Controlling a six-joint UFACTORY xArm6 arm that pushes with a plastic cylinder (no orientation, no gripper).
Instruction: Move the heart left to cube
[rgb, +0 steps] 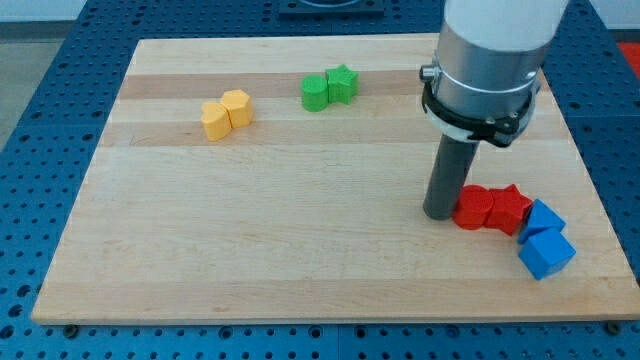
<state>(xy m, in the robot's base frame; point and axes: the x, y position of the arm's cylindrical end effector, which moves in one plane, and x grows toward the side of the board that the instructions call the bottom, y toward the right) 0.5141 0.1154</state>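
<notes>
The tip (437, 213) has no claw; it touches the red block (474, 208) on that block's left side.

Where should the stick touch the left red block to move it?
I cannot grab, only push. My tip stands at the left red block's left side. Its right touches the other red block, so I'd probably push from its top edge.

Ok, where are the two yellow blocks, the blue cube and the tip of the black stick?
Two yellow blocks (226, 114), camera view: where the touching pair meets.
Blue cube (547, 252), camera view: its top face.
My tip (438, 214), camera view: the dark rod's very end, against the left side of the red blocks (492, 208).
</notes>
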